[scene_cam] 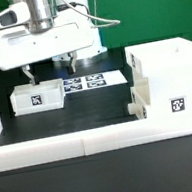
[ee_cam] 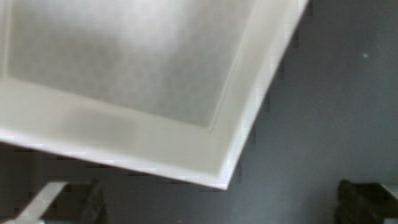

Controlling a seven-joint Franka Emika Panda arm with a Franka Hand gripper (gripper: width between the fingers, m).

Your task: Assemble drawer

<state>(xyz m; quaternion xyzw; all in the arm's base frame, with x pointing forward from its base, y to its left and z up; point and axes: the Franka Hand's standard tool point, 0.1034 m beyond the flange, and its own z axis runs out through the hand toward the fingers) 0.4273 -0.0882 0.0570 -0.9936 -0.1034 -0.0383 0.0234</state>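
A small white tray (scene_cam: 38,95) with a black-and-white tag on its side lies on the dark table at the exterior view's left. My gripper (scene_cam: 48,65) hangs just above and behind it, open and empty, one finger behind its middle and the other off to its right. In the wrist view the tray (ee_cam: 125,70) is seen from above, hollow side up, with its corner between my dark fingertips (ee_cam: 370,198); the gripper (ee_cam: 210,202) holds nothing. The large boxy shell (scene_cam: 169,72) stands at the exterior view's right with a tag on its front. A second tray (scene_cam: 138,95) with a knob sits in the shell's left side.
The marker board (scene_cam: 90,82) lies flat between the small tray and the shell. A low white border wall (scene_cam: 91,140) runs along the front and turns up at the exterior view's left edge. A green backdrop stands behind.
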